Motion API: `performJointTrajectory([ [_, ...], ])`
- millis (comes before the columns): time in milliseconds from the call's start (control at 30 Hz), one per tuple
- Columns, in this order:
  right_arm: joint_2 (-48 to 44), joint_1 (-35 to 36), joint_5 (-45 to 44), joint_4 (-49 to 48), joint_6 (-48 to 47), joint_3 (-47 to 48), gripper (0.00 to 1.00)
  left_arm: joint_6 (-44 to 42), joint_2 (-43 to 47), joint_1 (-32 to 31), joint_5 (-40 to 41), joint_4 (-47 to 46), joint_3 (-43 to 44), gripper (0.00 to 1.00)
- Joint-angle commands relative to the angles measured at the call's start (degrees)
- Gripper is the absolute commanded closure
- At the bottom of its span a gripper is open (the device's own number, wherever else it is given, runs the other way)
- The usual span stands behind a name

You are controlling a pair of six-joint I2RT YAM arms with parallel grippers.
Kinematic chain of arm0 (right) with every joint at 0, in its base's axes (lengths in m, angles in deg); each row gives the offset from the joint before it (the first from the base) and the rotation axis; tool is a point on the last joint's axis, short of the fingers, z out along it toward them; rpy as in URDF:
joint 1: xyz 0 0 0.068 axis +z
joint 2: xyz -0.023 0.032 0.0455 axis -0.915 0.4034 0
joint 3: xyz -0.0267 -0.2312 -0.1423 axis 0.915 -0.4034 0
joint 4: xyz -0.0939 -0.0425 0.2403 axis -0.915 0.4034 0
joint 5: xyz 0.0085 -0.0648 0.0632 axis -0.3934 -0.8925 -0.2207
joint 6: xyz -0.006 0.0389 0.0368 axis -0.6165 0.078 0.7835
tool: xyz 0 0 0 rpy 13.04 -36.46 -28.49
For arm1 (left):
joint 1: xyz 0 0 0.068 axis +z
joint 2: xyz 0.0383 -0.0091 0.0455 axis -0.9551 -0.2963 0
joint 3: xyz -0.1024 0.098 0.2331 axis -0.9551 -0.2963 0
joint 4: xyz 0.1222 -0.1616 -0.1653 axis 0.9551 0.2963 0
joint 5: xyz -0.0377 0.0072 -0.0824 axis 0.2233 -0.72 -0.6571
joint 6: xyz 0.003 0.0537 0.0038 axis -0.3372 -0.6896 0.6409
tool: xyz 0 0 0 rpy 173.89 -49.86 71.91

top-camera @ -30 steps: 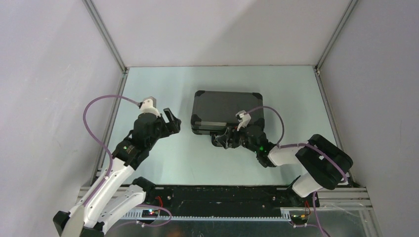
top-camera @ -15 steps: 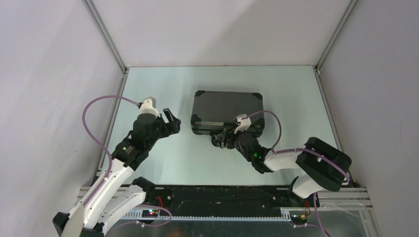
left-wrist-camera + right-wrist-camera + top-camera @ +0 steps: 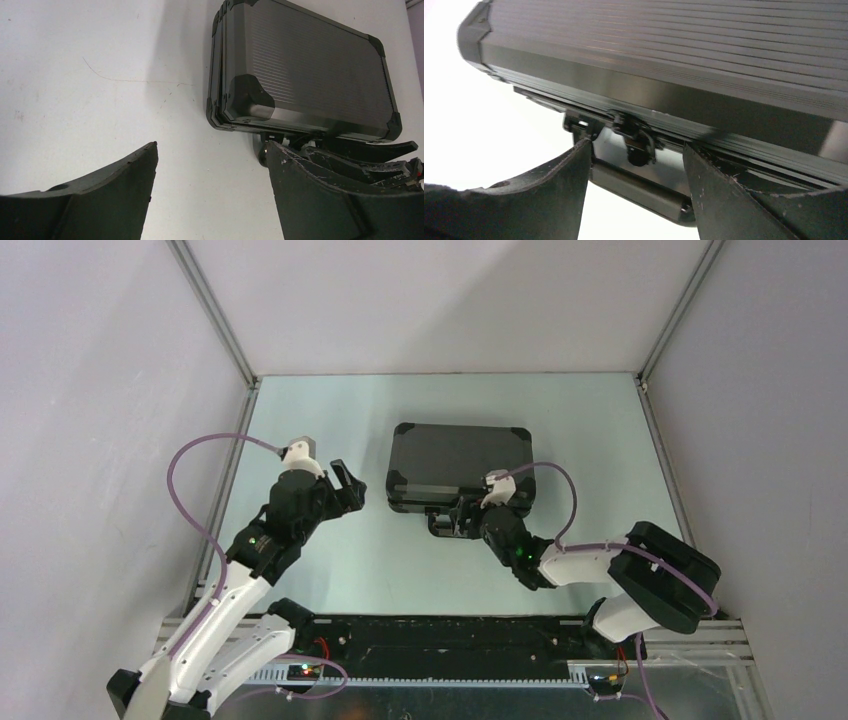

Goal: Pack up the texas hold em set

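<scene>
Briefcase (image 3: 455,458) lies shut and flat on the bench (image 3: 320,420), its handle edge facing the arms. Right hand (image 3: 455,524) sits at that edge, fingers spread open either side of the handle (image 3: 636,189) and latch (image 3: 634,136), which only its wrist view shows clearly. Left hand (image 3: 347,486) hangs open off the briefcase's left end, apart from it.

Soft, even light overhead; left of the briefcase (image 3: 674,60) the table (image 3: 459,125) glares white in the right wrist view, detail lost there.
</scene>
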Motion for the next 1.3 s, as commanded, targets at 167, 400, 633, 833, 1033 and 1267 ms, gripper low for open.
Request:
performJointTrajectory([
  [167, 9.6, -7.3, 15.8, -13.3, -2.8, 1.6, 0.28, -1.2, 0.8, -0.2, 0.4, -1.5, -0.7, 0.15],
  [400, 9.6, -6.3, 20.8, -12.4, -1.7, 2.2, 0.29, -1.1, 0.8, -0.2, 0.7, -1.3, -0.7, 0.15],
  [633, 5.9, -6.3, 28.8, -7.6, -0.6, 2.1, 0.29, -1.0, 0.5, -0.2, 0.7, -1.3, -0.7, 0.15],
  [833, 2.0, -6.5, 36.3, -2.7, -0.5, 2.1, 0.29, -1.0, 0.7, -0.2, 0.8, -1.3, -0.6, 0.15],
  [1033, -6.9, -6.3, 33.9, 5.7, -3.4, 2.1, 0.28, -1.1, 0.6, -0.2, 0.7, -1.3, -0.5, 0.15],
  [1267, -22.5, -8.0, 16.5, 19.5, -0.6, 2.2, 0.29, -1.0, -1.3, -0.3, 0.2, -1.3, 0.4, 0.16],
])
